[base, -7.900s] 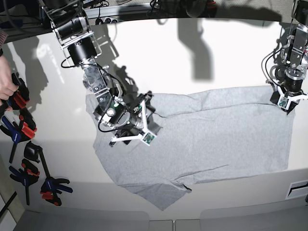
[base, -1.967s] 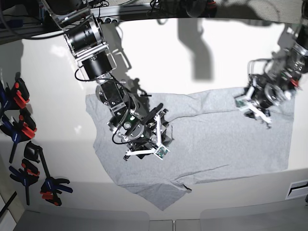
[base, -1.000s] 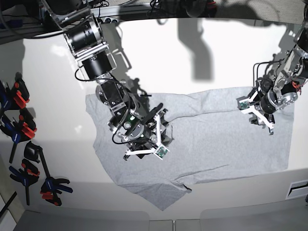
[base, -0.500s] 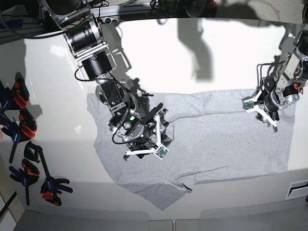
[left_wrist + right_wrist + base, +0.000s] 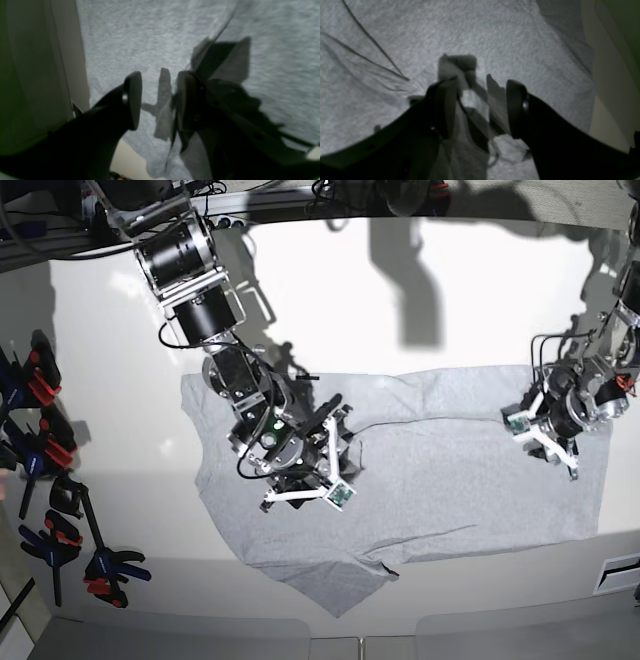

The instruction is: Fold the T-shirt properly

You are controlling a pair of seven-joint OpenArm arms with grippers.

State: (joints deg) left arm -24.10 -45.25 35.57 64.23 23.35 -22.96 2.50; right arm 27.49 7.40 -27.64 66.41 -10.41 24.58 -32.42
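The light grey T-shirt (image 5: pixel 450 480) lies spread, plain side up, on the white table (image 5: pixel 420 290), wrinkled at its left with a sleeve pointing to the front. My right gripper (image 5: pixel 303 498) is open and hovers low over the shirt's left half; in the right wrist view the gripper (image 5: pixel 480 107) straddles a small raised ridge of cloth (image 5: pixel 495 37). My left gripper (image 5: pixel 545 442) is open over the shirt's right part near the far edge; in the left wrist view the gripper (image 5: pixel 158 100) is over grey cloth (image 5: pixel 125 37) beside the shirt's edge.
Several red, blue and black spring clamps (image 5: pixel 40 450) lie along the table's left edge. Cables and arm bases crowd the back edge. A marked panel (image 5: pixel 620 572) sits at the front right corner.
My left gripper has moved left and toward the front over the shirt's right part. My right gripper has stayed nearly in place, open. The shirt has barely shifted.
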